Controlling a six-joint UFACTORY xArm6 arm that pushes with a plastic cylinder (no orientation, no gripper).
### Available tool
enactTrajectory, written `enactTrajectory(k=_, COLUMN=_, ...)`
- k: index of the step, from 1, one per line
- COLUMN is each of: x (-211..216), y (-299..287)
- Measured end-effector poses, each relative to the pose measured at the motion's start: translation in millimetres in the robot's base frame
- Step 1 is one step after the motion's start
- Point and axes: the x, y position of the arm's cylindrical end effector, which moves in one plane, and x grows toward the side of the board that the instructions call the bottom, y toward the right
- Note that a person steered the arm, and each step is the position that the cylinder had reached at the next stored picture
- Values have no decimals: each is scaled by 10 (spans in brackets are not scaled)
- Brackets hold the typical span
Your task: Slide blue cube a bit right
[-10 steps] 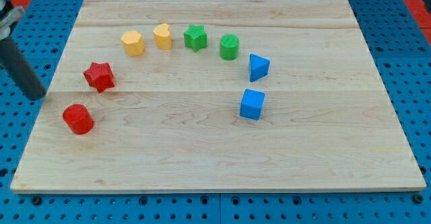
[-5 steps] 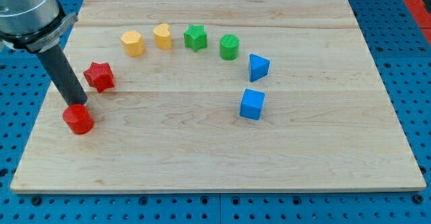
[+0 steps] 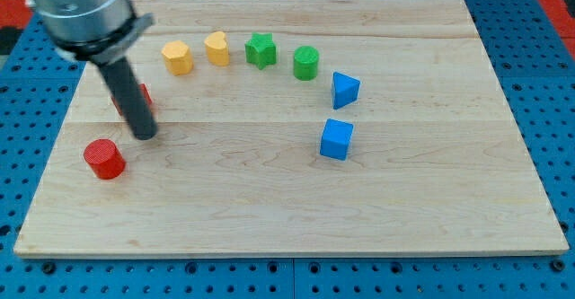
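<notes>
Blue cube (image 3: 337,139) right of desk (image 3: 269,218) centre; tip (image 3: 145,135) far left beside red cylinder (image 3: 104,158), dark pushing rod fitted. Risk: off-centre contact spinning cube toward blue wedge (image 3: 344,90).

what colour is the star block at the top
Green star block, seen in the camera view.

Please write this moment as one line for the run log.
task: slide blue cube right | my tip: far to view's left of cube, between red cylinder and red star | contact: none | cube: not pushed yet
</notes>
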Motion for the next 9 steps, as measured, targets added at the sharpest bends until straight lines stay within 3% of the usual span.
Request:
enactTrajectory(k=2, x=-19, y=699)
enactTrajectory(k=6, x=-90, y=1430)
enactTrajectory(k=9, x=141, y=2310)
